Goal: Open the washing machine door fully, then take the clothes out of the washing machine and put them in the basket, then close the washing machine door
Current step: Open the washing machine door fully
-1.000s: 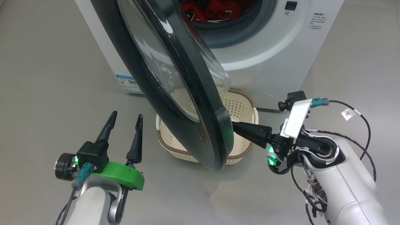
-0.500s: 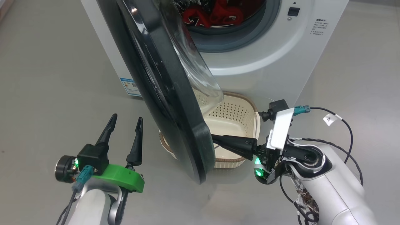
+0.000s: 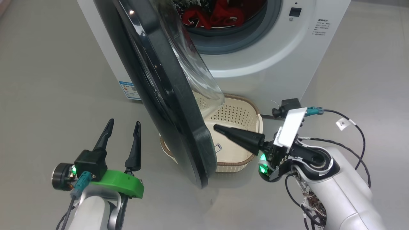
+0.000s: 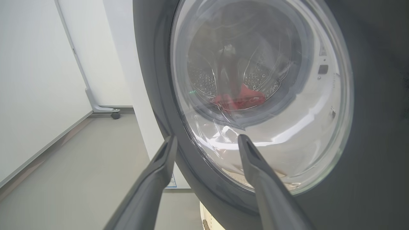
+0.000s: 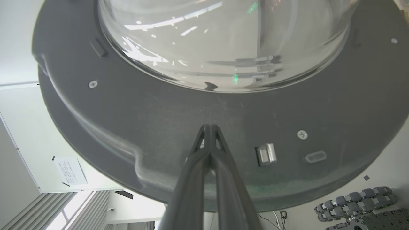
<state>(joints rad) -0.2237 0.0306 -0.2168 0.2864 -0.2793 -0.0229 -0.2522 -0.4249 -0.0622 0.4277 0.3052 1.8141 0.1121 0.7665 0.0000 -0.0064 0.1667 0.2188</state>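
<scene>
Presently our right gripper is pinched shut with nothing between its fingers, the two dark tips pressed together into a single point. Our white right forearm comes in from the lower right, and the wrist is turned so the fingers point leftward and a little up, lying across above the basket toward the inner face of the washing machine door. From the right wrist we see the tips set against the matt dark ring below the glass window, near a small metal catch; whether they touch the door we cannot tell. Our left gripper is spread wide and holds nothing; that arm rises from the lower left with its fingers pointing up and forward at the door's outer face, short of it. The door stands swung out from the washing machine, nearly edge-on to our head, its lower edge in front of part of the basket. The basket sits on the grey floor just before the machine. The clothes lie in the drum, red behind the grey gasket
</scene>
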